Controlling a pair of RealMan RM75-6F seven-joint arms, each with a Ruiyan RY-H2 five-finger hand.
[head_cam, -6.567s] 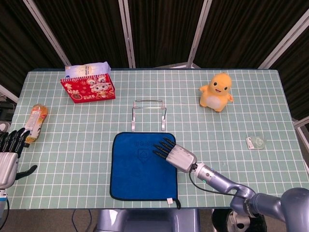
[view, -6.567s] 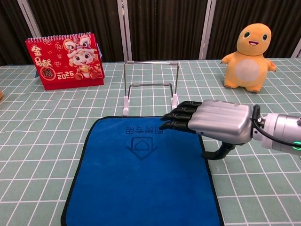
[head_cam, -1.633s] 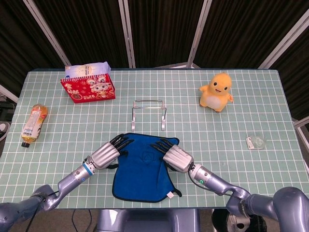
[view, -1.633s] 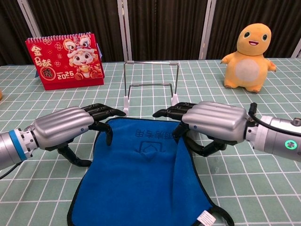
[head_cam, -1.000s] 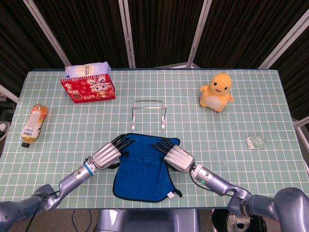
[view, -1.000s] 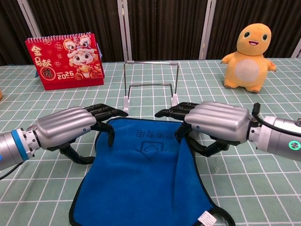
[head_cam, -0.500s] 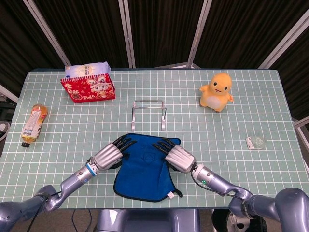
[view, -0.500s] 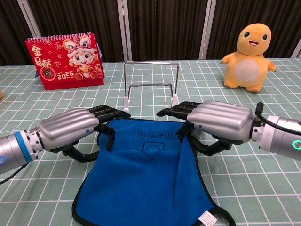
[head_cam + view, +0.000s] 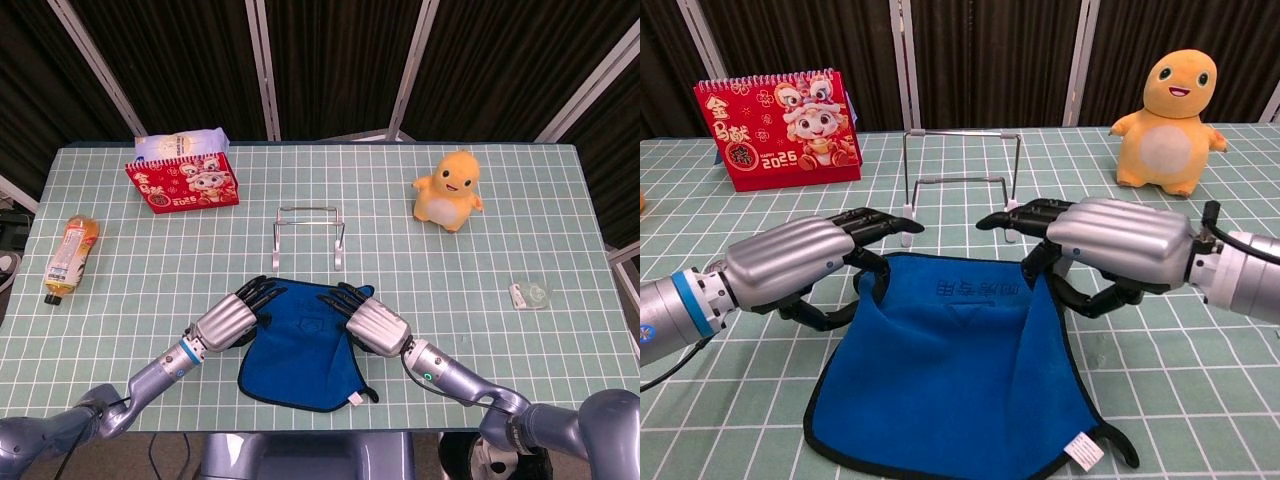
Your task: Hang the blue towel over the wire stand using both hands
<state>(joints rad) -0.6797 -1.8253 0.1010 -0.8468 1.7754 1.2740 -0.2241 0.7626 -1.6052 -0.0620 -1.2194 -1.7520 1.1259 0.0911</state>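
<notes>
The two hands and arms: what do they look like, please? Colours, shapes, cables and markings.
Both hands, left and right, have ribbed silver metal backs and black fingers. The left wrist carries a blue band; the right wrist has a thin black cable and a small green light. The arms are smooth grey-blue tubes.

Both hands (image 9: pixel 780 262) (image 9: pixel 1120 242) curled, side by side

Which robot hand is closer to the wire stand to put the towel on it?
Neither. The left robot hand and right robot hand each grip a top corner of the towel, about equally near the stand.
</notes>
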